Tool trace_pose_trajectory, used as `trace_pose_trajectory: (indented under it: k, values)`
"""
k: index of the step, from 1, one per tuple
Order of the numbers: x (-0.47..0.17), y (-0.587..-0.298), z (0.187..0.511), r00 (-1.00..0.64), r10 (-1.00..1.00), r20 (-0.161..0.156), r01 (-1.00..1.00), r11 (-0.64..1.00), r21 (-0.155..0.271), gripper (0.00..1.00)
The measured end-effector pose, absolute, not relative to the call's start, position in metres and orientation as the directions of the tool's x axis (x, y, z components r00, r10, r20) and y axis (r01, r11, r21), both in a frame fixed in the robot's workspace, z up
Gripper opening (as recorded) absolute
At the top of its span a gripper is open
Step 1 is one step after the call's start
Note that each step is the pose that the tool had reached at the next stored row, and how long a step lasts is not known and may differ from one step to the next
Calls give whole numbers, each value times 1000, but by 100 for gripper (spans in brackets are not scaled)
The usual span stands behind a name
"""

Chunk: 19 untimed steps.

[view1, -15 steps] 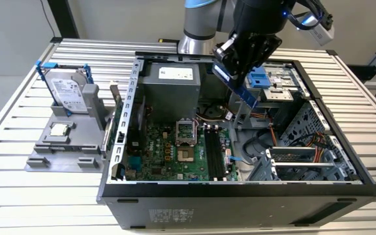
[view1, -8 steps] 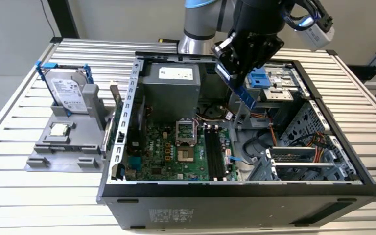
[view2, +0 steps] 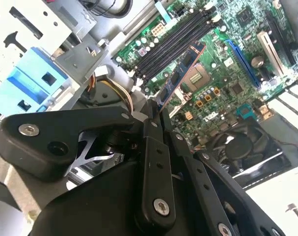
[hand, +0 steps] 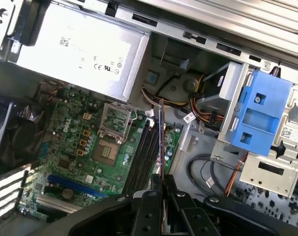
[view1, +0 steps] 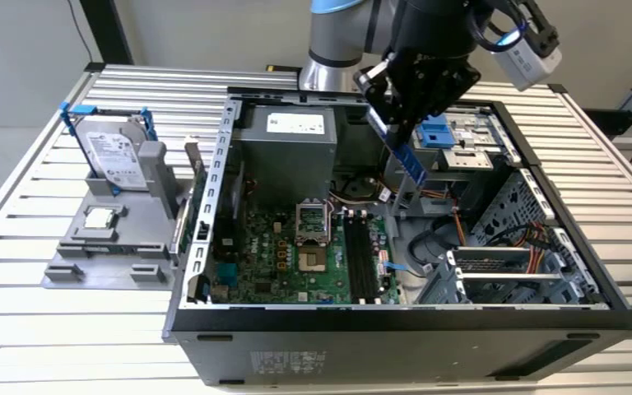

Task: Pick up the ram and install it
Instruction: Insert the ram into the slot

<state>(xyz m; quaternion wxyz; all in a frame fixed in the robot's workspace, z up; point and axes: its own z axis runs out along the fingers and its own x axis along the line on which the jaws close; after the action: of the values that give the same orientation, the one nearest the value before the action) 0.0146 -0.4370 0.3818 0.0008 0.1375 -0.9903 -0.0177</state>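
Note:
My gripper (view1: 395,125) is shut on the ram (view1: 406,158), a long, narrow blue-green stick that hangs tilted below the fingers. It is held in the air over the open computer case, above the motherboard (view1: 283,255) and apart from it. The black memory slots (view1: 362,257) lie below, toward the front of the case, and look bare. In the second wrist view the ram (view2: 182,73) sticks out from the gripper (view2: 156,117) toward the slots (view2: 172,43). In the first wrist view the ram (hand: 161,140) shows edge-on beside the slots (hand: 143,155), with the gripper (hand: 162,181) shut on it.
A bare processor socket (view1: 312,220) sits beside the slots, and the grey power supply (view1: 289,144) stands behind it. A blue drive bracket (view1: 437,132) and cables crowd the case's right side. Outside, at the exterior view's left, a grey fixture (view1: 108,247) holds a hard drive (view1: 113,152) and a processor chip (view1: 99,218).

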Motion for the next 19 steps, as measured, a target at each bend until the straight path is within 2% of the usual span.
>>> trace_pose_trajectory:
  k: [19]
  values:
    - [15,-437,382,-995,-104,-3,-104,994,35,0]
